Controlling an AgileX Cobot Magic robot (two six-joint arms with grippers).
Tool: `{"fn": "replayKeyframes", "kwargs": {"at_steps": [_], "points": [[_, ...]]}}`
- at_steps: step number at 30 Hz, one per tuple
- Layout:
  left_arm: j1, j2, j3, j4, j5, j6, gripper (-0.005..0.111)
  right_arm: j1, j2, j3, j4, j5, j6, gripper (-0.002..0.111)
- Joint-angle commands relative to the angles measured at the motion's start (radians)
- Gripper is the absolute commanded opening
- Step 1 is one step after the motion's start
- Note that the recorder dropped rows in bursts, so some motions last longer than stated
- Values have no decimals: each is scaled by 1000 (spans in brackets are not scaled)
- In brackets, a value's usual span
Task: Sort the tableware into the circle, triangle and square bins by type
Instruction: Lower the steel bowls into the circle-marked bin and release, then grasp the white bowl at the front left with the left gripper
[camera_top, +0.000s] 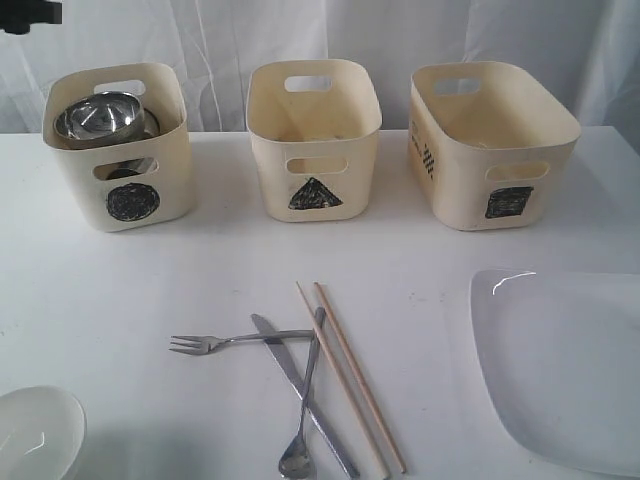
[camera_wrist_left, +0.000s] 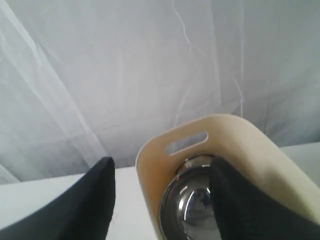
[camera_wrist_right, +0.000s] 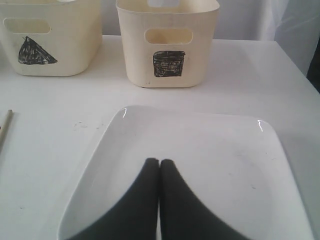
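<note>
Left gripper (camera_wrist_left: 164, 162) hangs released above the circle bin (camera_wrist_left: 150, 192), its black fingers (camera_wrist_left: 97, 200) spread wide; the bin's rim shows between them, and one finger covers part of the steel bowl (camera_wrist_left: 192, 207) inside; contact cannot be judged. Right gripper (camera_wrist_right: 159, 164) is clenched on nothing, its tips pressed together, poised low over the large white plate (camera_wrist_right: 210, 150) and pointing toward the square bin (camera_wrist_right: 200, 65).

In the exterior view, on the white table (camera_top: 450, 260), the circle bin (camera_top: 75, 190) stands at ten o'clock with the steel bowl (camera_top: 98, 115) tilted at its rim; more steel glints through its handle slot, of a kind too unclear to name. The triangle bin (camera_top: 270, 165) stands at twelve o'clock and the square bin (camera_top: 460, 185) at two; their front walls hide whatever lies inside.

At six o'clock the fork (camera_top: 230, 341), knife (camera_top: 330, 440) and spoon (camera_top: 297, 458) lie crossed on one another, with the two chopsticks (camera_top: 360, 378) side by side just to their right; knife, spoon and chopsticks run to the frame's lower edge. The plate (camera_top: 560, 370) lies at four o'clock, cropped on one side; the small white bowl (camera_top: 35, 430) sits at eight o'clock, half out of frame. A dark shape (camera_top: 28, 14) at the eleven o'clock corner is cut off and unidentifiable.
</note>
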Motion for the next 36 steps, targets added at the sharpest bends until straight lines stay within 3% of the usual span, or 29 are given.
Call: {"fn": "replayKeyframes", "kwargs": {"at_steps": [1,3,5,10,18,21,24,29,33,36], "points": [[-2,-106,-5,-4,296,-33,60,-2,-3,-1,-10,-14,4,0],[-2,-141,-5,-4,420,-27,59,-2,-3,-1,-10,-14,4,0],[-2,-170,-2,-4,535,-27,49,-2,-3,-1,-10,-14,4,0],[-2,-244,-1,-4,704,-27,1,-2,-3,-1,-10,-14,4,0],[-2,-327,1,-6,927,-11,0,-2,-3,-1,-10,-14,4,0],[-2,-358,46,-73,914,46,0,-2,-3,-1,-10,-14,4,0],[-2,-400,129,-214,894,167,0,-2,-3,-1,-10,-14,4,0],[-2,-451,337,-480,912,519,0,-2,-3,-1,-10,-14,4,0],[-2,-449,491,-481,918,582,0,-2,-3,-1,-10,-14,4,0],[-2,-447,592,-416,808,582,0,-2,-3,-1,-10,-14,4,0]]}}
